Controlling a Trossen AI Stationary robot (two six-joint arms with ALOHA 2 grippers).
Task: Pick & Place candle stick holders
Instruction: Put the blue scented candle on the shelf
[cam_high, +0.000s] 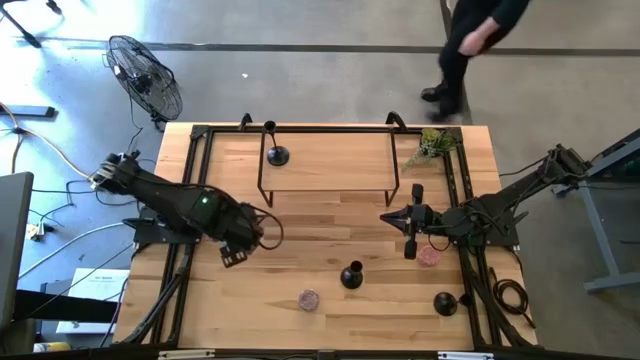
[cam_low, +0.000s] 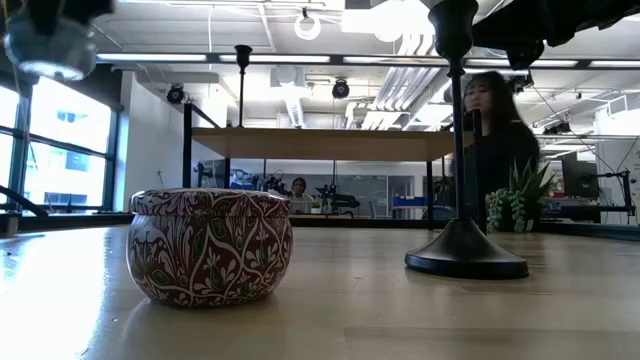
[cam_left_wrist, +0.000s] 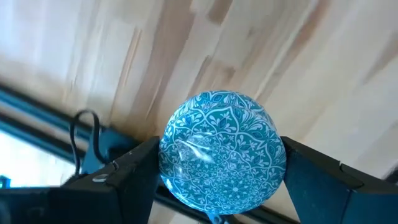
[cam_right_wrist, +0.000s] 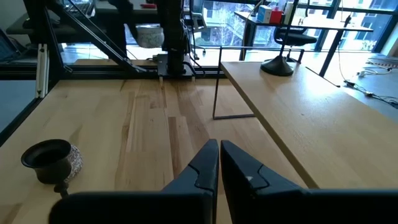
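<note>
Stem of near holder cut off; left tool clamps blue tin.

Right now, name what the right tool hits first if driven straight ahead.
Nothing near: the right tool faces bare table, with the shelf off to one side. Farther on it would likely meet the left arm; depth is unclear.

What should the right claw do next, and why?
Probably open the right gripper and reach for the nearest candle stick holder: its fingers are shut, empty, and that holder stands on the table. The left gripper holds a blue patterned tin.
</note>
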